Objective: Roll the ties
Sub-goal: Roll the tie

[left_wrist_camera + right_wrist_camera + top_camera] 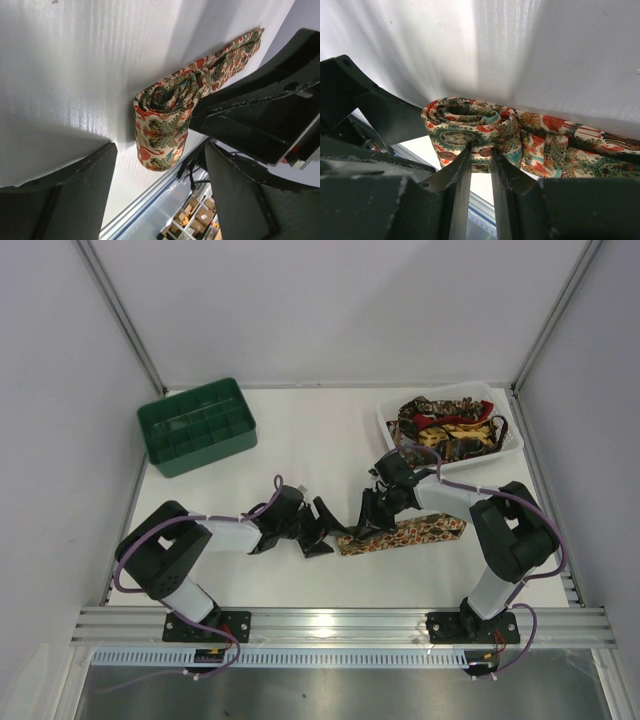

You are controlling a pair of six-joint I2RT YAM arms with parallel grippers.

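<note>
One tie (405, 534), a cream floral print with red and green, lies on the white table. Its left end is wound into a roll (161, 122), and the rest trails right to a pointed end. My right gripper (366, 520) is slightly open at the outer layer of the roll (470, 125), its fingers (457, 175) not pinching the fabric. My left gripper (320, 530) is open just left of the roll. In the left wrist view its fingers (65, 190) stand either side of the roll's near end without touching it. More ties (447, 428) lie piled in a tray.
A white plastic tray (385, 425) stands at the back right. A green compartmented crate (197, 426) stands at the back left. The metal rail (340, 625) runs along the near table edge, close below the roll.
</note>
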